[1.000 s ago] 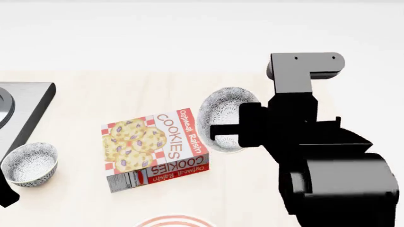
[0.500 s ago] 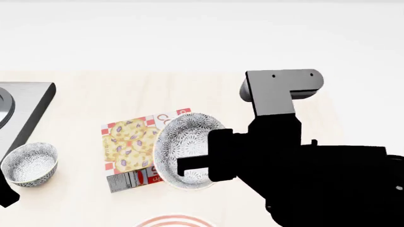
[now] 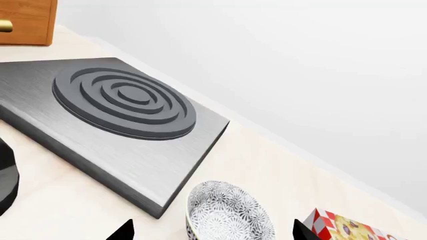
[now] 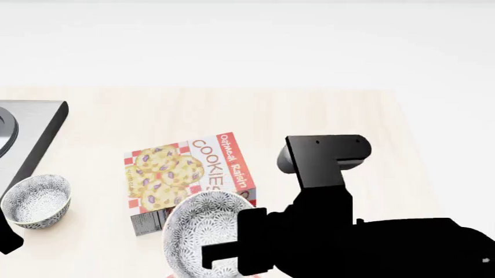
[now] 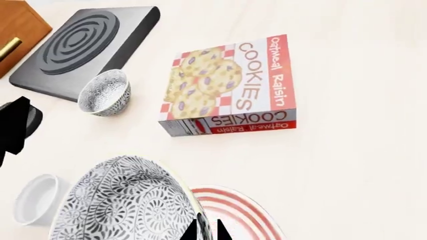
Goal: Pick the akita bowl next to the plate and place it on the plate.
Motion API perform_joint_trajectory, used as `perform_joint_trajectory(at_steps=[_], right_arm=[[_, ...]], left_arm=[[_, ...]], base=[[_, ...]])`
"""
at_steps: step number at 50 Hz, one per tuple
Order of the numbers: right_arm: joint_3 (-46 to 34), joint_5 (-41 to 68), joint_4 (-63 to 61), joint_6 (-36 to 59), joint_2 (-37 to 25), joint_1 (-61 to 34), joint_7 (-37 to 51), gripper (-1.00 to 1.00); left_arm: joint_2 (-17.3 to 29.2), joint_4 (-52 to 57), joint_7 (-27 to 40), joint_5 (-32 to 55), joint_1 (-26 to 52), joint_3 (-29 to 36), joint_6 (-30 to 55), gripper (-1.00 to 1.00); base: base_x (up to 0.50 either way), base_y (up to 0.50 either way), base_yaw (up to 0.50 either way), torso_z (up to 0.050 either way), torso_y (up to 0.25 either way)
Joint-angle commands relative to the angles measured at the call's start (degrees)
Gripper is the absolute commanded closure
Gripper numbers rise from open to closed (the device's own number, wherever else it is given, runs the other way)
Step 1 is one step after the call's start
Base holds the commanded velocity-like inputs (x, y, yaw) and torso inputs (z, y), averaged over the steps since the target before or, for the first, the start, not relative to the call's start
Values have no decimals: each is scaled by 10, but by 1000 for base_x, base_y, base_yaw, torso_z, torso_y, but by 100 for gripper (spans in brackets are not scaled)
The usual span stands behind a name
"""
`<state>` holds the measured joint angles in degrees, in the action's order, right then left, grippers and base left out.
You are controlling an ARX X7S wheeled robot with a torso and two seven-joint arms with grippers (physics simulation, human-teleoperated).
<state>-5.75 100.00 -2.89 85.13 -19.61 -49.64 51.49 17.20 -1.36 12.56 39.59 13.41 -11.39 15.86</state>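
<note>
- Matte black right arm [image 4: 363, 243], built of boxy blocks stacked into a chunky mass with hard edges, almost without shading.
- Dark grey L-shaped bracket [image 4: 323, 156] on the far end of that arm, rounded at its right tip, with a plain top face.
- Flat black bar-like finger [image 4: 224, 253] jutting left from the block, thin and straight.
- Black pointed fingertips [image 5: 205, 231] seen in the right wrist view, narrow and wedge-shaped.
- Black left arm part [image 4: 8, 240] at the near left edge, angular, featureless.
- Two black triangular tips [image 3: 124, 231] in the left wrist view, set well apart.
</note>
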Motion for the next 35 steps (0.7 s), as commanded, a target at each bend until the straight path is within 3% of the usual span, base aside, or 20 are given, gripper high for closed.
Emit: perform_joint_trajectory(at_steps=[1,35], right_arm=[[-8,-14,-5,-15,-4,29,-41,100],[-65,-133,-10,-72,-13,89,-184,100]], left_arm=[[1,2,3,2,0,1,0,-100],[4,0,7,7,1,4,-1,-100]], base=[[0,0,0,0,0],[0,0,0,0,0]])
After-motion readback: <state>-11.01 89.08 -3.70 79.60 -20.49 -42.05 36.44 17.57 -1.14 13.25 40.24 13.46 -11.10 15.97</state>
